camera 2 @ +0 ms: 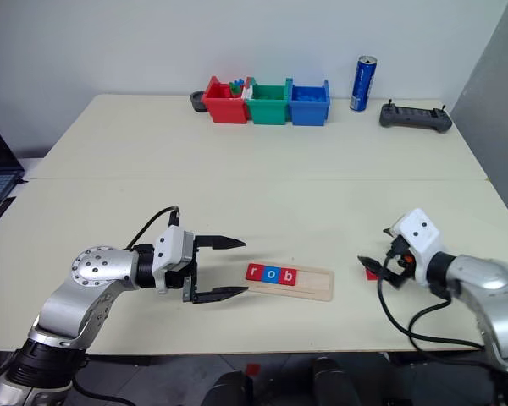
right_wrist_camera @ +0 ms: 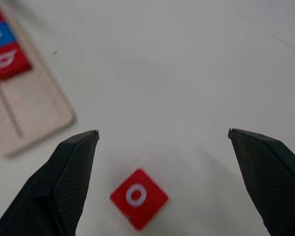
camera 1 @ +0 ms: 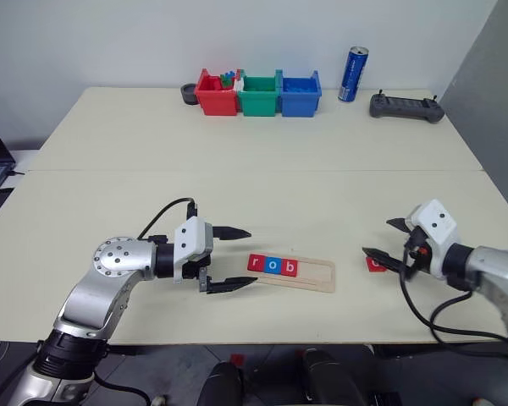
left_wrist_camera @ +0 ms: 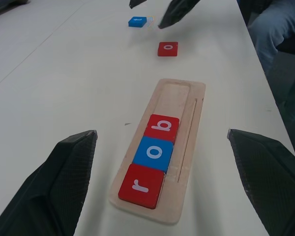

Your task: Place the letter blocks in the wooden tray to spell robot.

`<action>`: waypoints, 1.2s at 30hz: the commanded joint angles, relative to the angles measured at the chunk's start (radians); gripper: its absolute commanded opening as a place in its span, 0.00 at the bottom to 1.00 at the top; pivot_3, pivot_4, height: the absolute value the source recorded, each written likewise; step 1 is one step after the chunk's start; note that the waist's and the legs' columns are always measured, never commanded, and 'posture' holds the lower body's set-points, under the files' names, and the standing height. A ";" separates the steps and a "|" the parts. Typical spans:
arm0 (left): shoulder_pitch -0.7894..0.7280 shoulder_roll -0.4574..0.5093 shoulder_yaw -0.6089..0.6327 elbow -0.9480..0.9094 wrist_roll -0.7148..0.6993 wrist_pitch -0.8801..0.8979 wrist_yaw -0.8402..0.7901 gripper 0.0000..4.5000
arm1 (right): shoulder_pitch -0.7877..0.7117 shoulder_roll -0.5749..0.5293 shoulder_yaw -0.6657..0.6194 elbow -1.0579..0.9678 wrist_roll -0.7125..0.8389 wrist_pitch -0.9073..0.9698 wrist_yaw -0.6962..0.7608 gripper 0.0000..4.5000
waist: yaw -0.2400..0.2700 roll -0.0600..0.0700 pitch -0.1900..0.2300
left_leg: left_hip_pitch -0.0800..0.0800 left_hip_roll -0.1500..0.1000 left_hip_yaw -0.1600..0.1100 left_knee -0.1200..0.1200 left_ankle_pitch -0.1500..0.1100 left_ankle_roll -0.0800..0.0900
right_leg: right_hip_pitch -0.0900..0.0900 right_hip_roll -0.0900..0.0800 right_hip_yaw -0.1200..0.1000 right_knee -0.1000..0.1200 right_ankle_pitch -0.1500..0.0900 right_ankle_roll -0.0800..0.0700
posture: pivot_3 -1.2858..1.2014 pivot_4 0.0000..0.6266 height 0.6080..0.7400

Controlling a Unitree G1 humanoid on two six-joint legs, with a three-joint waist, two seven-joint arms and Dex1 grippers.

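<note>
The long pale wooden tray (left_wrist_camera: 187, 162) lies flat on the table, with a red "r" tile (left_wrist_camera: 141, 185), blue "o" tile (left_wrist_camera: 153, 153) and red "b" tile (left_wrist_camera: 162, 128) touching in its groove. A loose red "o" tile (right_wrist_camera: 138, 197) and a small blue tile (left_wrist_camera: 137, 21) lie flat past the tray's empty end.

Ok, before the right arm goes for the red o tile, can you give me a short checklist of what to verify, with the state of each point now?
1. Right gripper open: ok, its fingers stand wide apart.
2. Red o tile free on the table, between the fingers and in front of them: ok.
3. Tile square to the fingers: not ok, it lies turned like a diamond.
4. Wooden tray has free room after r, o, b: ok, the far part of the groove is bare.
5. Left gripper off the tray: ok, open, at the tray's r end.
6. Blue tile in place for later: ok; its letter cannot tell.
</note>
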 commanded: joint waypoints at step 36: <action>0.056 -0.004 0.014 0.053 0.019 -0.137 -0.008 1.00 | -0.210 -0.003 0.276 0.367 -0.126 -0.240 0.232 0.31 | 0.001 -0.001 0.000 | 0.000 0.000 0.000 0.001 0.000 0.000 | 0.000 -0.001 0.000 0.001 0.003 -0.005 | 0.52 0.24 1.00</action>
